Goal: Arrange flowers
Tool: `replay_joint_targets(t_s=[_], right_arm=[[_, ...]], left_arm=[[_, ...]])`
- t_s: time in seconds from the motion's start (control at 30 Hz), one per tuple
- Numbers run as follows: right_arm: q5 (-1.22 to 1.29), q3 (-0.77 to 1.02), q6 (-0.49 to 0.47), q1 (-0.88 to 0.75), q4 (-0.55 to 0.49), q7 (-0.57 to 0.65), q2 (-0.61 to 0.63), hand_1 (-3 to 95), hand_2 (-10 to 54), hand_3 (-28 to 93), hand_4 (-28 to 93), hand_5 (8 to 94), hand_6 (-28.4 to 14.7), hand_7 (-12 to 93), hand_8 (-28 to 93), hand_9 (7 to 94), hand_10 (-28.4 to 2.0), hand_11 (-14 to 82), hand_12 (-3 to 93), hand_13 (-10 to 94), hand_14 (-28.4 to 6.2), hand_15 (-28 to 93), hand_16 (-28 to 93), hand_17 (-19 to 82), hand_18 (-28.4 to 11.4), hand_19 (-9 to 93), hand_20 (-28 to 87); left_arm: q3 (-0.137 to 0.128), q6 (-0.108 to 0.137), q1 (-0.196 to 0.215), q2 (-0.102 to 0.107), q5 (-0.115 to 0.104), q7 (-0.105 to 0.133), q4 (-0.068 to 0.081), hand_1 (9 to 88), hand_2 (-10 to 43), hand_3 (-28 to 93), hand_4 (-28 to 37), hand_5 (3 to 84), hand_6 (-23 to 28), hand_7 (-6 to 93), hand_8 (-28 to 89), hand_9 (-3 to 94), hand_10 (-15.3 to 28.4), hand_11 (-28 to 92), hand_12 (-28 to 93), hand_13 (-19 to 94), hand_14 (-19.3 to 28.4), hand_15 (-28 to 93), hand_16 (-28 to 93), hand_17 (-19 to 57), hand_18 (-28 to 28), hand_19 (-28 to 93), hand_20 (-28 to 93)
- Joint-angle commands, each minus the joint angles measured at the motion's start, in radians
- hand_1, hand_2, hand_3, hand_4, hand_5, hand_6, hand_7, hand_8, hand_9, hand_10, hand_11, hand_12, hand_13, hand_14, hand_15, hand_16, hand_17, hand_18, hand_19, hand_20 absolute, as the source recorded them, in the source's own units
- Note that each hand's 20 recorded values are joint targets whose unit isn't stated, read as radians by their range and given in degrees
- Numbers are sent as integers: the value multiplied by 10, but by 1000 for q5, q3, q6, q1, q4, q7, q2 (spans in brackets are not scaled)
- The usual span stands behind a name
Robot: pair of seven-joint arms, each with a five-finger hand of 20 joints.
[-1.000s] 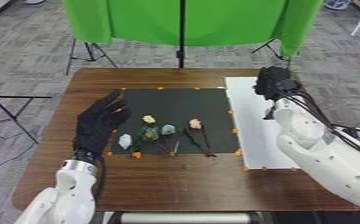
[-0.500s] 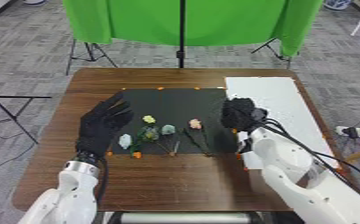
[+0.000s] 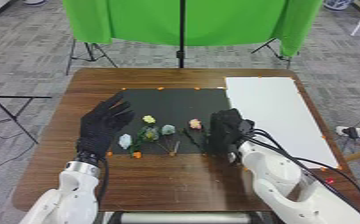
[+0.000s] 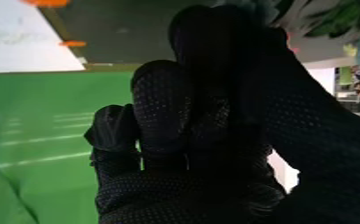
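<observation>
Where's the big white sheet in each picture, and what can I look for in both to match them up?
Head view: the white sheet lies on the right side of the table, along the right edge of the black mat.
Right wrist view: the white sheet is beside the mat, with orange bits along their border.
Landmark in both: the green cloth, past the table's far edge.

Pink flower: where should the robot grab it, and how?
Best pinch the pink flower by its thin stem, just below the bloom, probably from the right: the stem points toward the robot, the right hand is on that side, and other flowers lie left.
</observation>
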Motion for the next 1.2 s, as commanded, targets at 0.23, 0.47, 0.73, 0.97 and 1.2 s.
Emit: replay_joint_targets(t_s=[0.23, 0.47, 0.73, 0.97, 1.2], right_arm=[[-87, 60, -11, -67, -38, -66, -1, 374, -95, 765, -283, 805, 13, 202, -5, 796, -110, 445, 196, 658, -102, 810, 173, 264, -208, 932, 602], [-24, 71, 20, -59, -58, -29, 22, 341, -95, 783, -283, 795, 16, 192, -48, 789, -112, 447, 192, 651, -104, 814, 168, 259, -208, 932, 605], [490, 260, -15, -65, -118, 104, -58, 287, -71, 812, -283, 693, 4, 184, -139, 698, -143, 307, 151, 531, -138, 681, 97, 147, -226, 786, 530], [1044, 419, -37, -126, -119, 172, -198, 214, 21, 806, -283, 574, -3, 157, -136, 591, -165, 194, 132, 458, -178, 483, 80, 90, -220, 616, 372], [1468, 531, 36, -219, -101, 180, -286, 200, 39, 798, -283, 525, 2, 141, -128, 541, -178, 164, 127, 406, -209, 395, 90, 52, -228, 567, 312]], left_arm=[[-9, -10, 6, -25, 16, -32, 7, 224, 67, 800, -272, 403, 102, 117, -86, 347, 197, 259, 119, 271, 281, 587, -93, -45, 284, 523, 365], [-21, -19, 10, -36, 22, -42, 9, 226, 67, 799, -273, 403, 103, 117, -86, 346, 196, 258, 119, 271, 282, 587, -94, -45, 284, 520, 369], [-19, -15, 3, -28, 17, -27, 24, 223, 67, 798, -274, 406, 100, 114, -87, 348, 196, 256, 117, 270, 282, 582, -95, -53, 284, 491, 354], [-25, -35, -18, -31, 23, -33, 36, 220, 67, 801, -275, 411, 94, 102, -85, 353, 191, 237, 111, 267, 280, 556, -96, -59, 284, 477, 321], [-64, -51, 18, -18, 21, -36, 25, 222, 64, 801, -275, 406, 86, 98, -84, 353, 186, 225, 112, 269, 276, 536, -84, -65, 284, 483, 294]])
